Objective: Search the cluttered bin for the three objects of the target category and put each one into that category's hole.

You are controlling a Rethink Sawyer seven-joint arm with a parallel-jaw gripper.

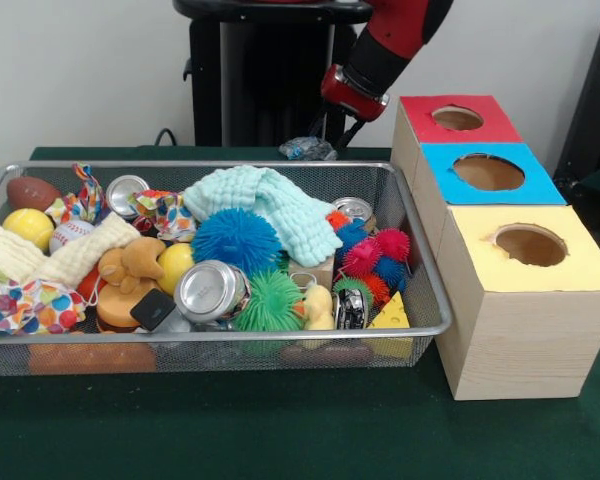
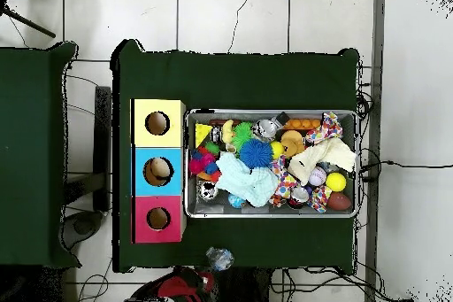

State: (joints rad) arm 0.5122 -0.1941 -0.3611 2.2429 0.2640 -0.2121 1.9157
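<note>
In the front view, the wire-mesh bin (image 1: 420,330) is seen to occupy the left and middle of the green table (image 1: 280,430). At the bin's far left a brown football (image 1: 30,192) is noted, with a yellow ball (image 1: 27,226) and a baseball (image 1: 70,234) just in front of it. A cream cloth (image 1: 40,258) is laid across that end, and a spotted cloth (image 1: 30,303) is bunched against the near rim. A tan plush toy (image 1: 132,264) is found beside them, and a silver can (image 1: 210,290) lies on its side at the middle, its end toward the camera. A blue spiky ball (image 1: 236,240) and a green spiky ball (image 1: 270,302) are seen touching the can. A mint-green cloth (image 1: 270,205) is draped over the middle of the heap. Further right, small spiky balls in pink, blue and orange (image 1: 375,258) are clustered, and a yellow cheese-shaped wedge (image 1: 390,315) rests in the near right corner.

Behind the bin's far rim, a crumpled clear plastic bottle (image 1: 307,148) is seen just below the gripper (image 1: 332,138), at the end of the red and black arm (image 1: 380,50). Whether the bottle is held cannot be told, and the gripper is open. In the overhead view the same bottle (image 2: 219,258) is seen just inside the table's edge, beside the arm (image 2: 177,285) and well apart from the bin (image 2: 358,166).

To the right of the bin, three wooden boxes are lined up touching: red-topped (image 1: 420,112), blue-topped (image 1: 440,185) and yellow-topped (image 1: 480,270), each with a round hole.
</note>
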